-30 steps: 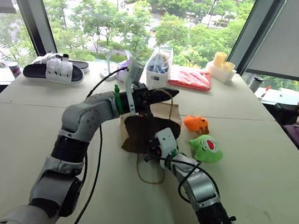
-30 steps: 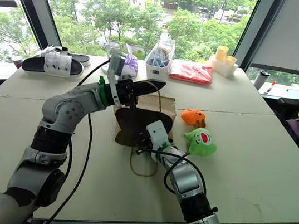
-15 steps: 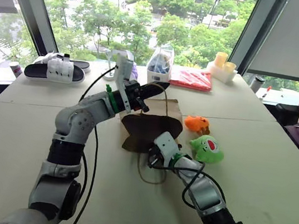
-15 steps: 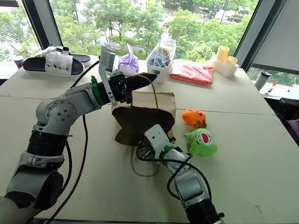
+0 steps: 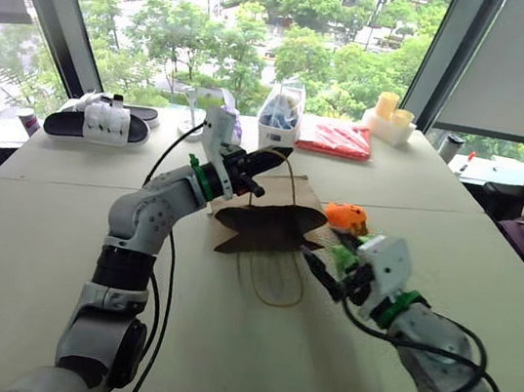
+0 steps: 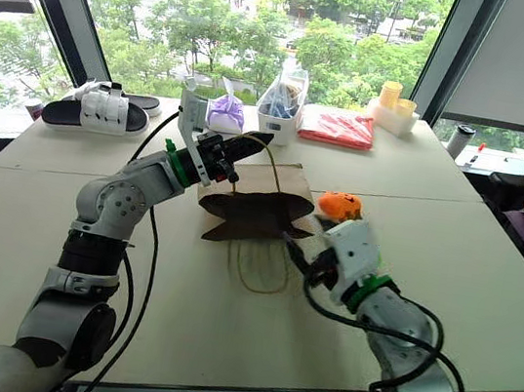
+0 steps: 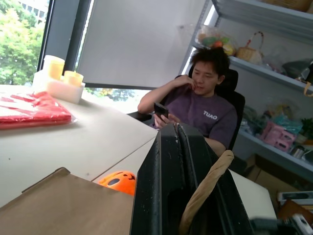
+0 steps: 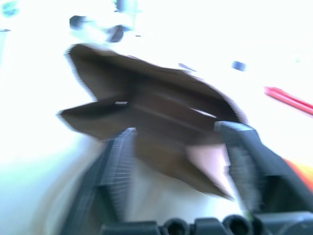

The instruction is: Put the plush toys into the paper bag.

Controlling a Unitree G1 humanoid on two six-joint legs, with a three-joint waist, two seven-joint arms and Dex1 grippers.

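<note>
Since the earlier frames, the right gripper (image 5: 316, 266) has been drawn back from the bag's mouth and raised off the table; its two black fingers are now seen spread wide with nothing between them, pointing toward the paper bag (image 5: 268, 224). The bag's lower loop handle (image 5: 274, 282) is left lying flat on the beige table (image 5: 38, 241) just in front of the bag. The green plush toy (image 5: 343, 257) is mostly hidden behind the right gripper, only a sliver being visible. Beyond it, the orange plush toy (image 5: 346, 215) rests on the table just right of the bag. The bag lies tilted, its mouth facing the robot, its upper handle (image 7: 205, 188) pinched in the left gripper (image 5: 273, 155), whose fingers are shut on it and held above the bag. Farther back, a clear bag of blue items (image 5: 279, 115), a red packet (image 5: 334, 138), yellow cups (image 5: 388, 107) and a black-and-white sandal (image 5: 101, 121) are noted near the window. A seated person (image 7: 208, 105) holding a phone is seen at the far right.
</note>
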